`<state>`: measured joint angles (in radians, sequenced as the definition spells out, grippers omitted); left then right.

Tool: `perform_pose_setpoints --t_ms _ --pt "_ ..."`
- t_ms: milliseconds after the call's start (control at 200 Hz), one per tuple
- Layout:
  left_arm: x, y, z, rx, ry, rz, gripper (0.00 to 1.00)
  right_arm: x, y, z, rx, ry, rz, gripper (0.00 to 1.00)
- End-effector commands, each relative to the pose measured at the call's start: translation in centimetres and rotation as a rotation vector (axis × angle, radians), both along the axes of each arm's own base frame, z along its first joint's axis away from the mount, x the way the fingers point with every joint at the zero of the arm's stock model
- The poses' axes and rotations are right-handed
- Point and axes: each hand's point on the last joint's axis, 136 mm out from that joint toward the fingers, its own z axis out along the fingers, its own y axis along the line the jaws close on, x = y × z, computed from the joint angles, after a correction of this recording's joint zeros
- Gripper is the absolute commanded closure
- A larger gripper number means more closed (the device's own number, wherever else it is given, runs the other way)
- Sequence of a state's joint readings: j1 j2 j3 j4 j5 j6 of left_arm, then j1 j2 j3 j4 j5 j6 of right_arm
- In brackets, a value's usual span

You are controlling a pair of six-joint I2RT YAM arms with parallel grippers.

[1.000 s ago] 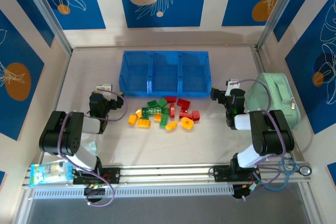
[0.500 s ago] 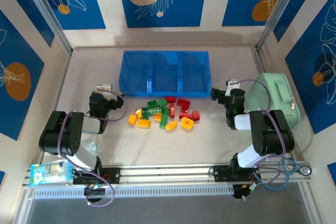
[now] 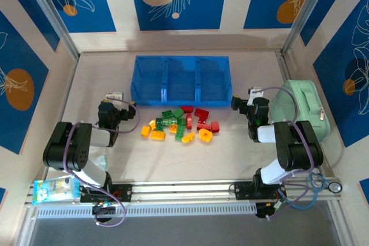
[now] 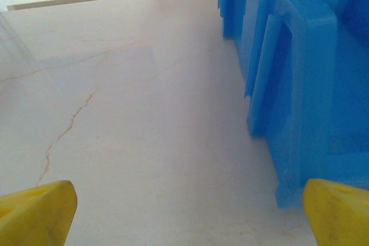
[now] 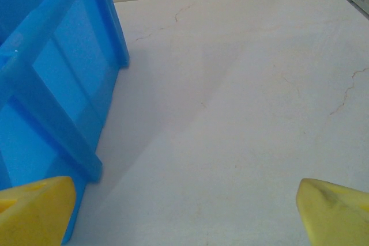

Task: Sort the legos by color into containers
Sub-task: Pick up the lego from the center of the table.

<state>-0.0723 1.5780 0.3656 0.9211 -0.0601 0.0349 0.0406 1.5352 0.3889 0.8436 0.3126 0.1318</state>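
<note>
**Opening state of the sort.** The legos (image 3: 180, 125) lie in 1 mixed heap on the table (image 3: 230, 154), just in front of the near wall of the blue tray (image 3: 180, 59). Its 3 containers look empty. The left gripper (image 4: 185, 214) and right gripper (image 5: 184, 211) flank the heap, jaws spread, holding nothing. Advisable: take an outlying brick first, close squarely across its sides, and assign 1 colour per container.

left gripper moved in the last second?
No. The left gripper sits where it was, just left of the near-left corner of the blue tray.
</note>
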Motion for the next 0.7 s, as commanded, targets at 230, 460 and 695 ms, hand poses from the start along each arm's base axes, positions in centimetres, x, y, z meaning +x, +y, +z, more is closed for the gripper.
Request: perform_pose_setpoints --t_ms 230,460,695 --pt "0.3 3.7 7.5 0.040 0.038 0.288 0.00 -1.4 4.4 11.6 -0.058 -0.123 0.220 0.01" --pt "-1.5 0.6 13.1 -0.191 0.096 0.198 0.04 -6.1 4.4 11.9 0.402 0.170 0.084 0.01" --pt "-4.8 -4.3 12.6 -0.249 0.320 0.037 0.07 -7.7 8.7 11.4 0.514 0.282 0.281 0.00"
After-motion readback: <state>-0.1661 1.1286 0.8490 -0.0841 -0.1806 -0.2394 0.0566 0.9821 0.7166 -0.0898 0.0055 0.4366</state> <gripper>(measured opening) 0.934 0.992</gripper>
